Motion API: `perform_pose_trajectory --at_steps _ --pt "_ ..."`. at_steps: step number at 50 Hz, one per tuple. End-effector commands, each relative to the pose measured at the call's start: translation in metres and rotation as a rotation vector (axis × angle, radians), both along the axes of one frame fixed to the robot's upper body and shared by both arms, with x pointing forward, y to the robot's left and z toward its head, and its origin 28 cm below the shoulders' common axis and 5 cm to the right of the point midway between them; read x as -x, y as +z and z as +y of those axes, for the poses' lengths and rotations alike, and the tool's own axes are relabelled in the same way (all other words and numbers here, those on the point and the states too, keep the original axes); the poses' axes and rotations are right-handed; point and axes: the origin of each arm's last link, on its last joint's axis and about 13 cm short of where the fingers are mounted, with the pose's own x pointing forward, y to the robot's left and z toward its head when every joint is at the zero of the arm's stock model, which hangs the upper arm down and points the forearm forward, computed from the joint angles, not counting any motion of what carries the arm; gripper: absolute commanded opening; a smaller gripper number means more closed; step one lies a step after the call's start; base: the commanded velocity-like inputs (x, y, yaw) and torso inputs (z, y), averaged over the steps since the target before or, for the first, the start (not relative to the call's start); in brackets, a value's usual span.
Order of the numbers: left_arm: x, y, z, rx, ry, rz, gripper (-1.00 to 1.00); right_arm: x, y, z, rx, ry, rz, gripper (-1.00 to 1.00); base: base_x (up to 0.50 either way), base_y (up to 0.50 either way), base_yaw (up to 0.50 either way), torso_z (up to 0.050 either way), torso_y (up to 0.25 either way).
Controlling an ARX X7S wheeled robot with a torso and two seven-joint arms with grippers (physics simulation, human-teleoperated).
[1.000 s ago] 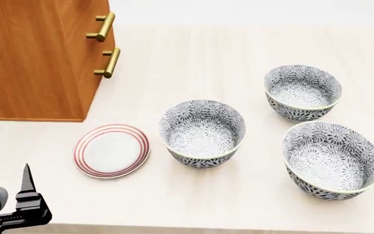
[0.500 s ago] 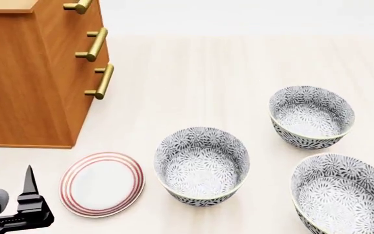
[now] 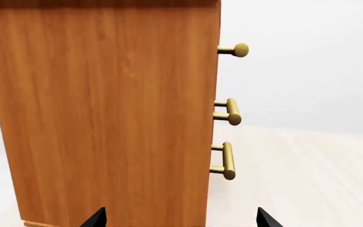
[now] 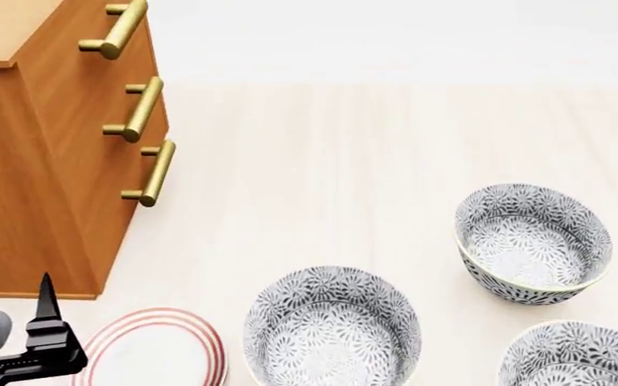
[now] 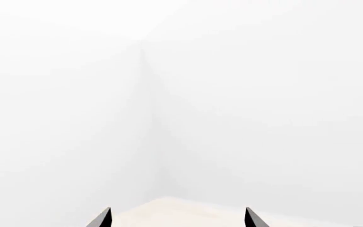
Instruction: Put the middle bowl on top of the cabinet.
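- Near the counter's [image 4: 373, 161] front edge, between the plate and the other two bowls, the middle bowl [image 4: 333, 328] is sitting upright with its lower part running out of the head view.
- Two more bowls of the same grey floral pattern are standing toward the counter's right side: one further back [image 4: 533, 244], and one at the front right corner of the view [image 4: 578, 358], cut off by the frame. All three are standing apart, none touching.
- A white plate with red rings [image 4: 154, 350] is lying flat just beside the middle bowl, close to the front edge and just in front of the cabinet's base.
- At the counter's left side the cabinet [image 4: 41, 185] is standing tall, its lighter top partly showing and three brass bar handles [image 4: 138, 108] jutting from its drawer front toward the bowls.
- No brand, label or writing is showing on any bowl, the plate or the cabinet.
- Behind the bowls and to the right of the cabinet, a wide stretch of bare pale wood is lying open as far as the counter's back edge.
- The left end effector [image 3: 178, 220] is hanging near the front left corner, facing the cabinet's plain side, its dark fingertips [image 3: 95, 218] spread wide and gripping nothing.
- The right end effector [image 5: 177, 218] is likewise released, its two tips well apart, pointing over a pale counter corner toward blank white wall.
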Motion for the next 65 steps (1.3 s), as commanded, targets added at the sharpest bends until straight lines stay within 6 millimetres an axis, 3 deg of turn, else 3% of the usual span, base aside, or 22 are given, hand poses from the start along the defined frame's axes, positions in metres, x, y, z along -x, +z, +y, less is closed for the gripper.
perform_pose_trajectory --at_steps 1,18,23,29,35,46,65 --pt "0.0 0.001 0.001 0.03 -0.016 -0.014 1.0 0.003 -0.001 -0.002 0.025 -0.006 0.017 1.0 0.04 0.0 0.0 0.0 0.0" --pt "0.008 0.005 -0.002 0.034 -0.044 -0.028 1.0 0.003 -0.002 -0.002 0.035 -0.02 0.011 1.0 0.14 0.0 0.0 0.0 0.0" --pt "0.01 0.007 -0.008 0.137 -0.099 0.02 1.0 -0.001 -0.002 -0.001 0.04 -0.019 0.019 1.0 0.0 0.0 0.0 0.0 0.0" --pt "0.021 0.009 -0.036 0.303 -0.243 0.127 1.0 -0.006 -0.001 0.001 0.049 -0.008 0.032 1.0 0.0 0.0 0.0 0.0 0.0" --pt "0.033 0.029 -0.057 0.443 -0.357 0.181 1.0 0.0 -0.001 -0.003 0.05 -0.011 0.025 1.0 0.0 0.0 0.0 0.0 0.0" --pt "0.039 0.038 -0.075 0.611 -0.465 0.262 1.0 0.003 -0.001 -0.004 0.058 -0.011 0.02 1.0 0.0 0.0 0.0 0.0 0.0" --pt "0.037 0.035 -0.099 0.707 -0.497 0.368 1.0 0.007 0.001 -0.006 0.067 -0.011 0.011 1.0 0.0 0.0 0.0 0.0 0.0"
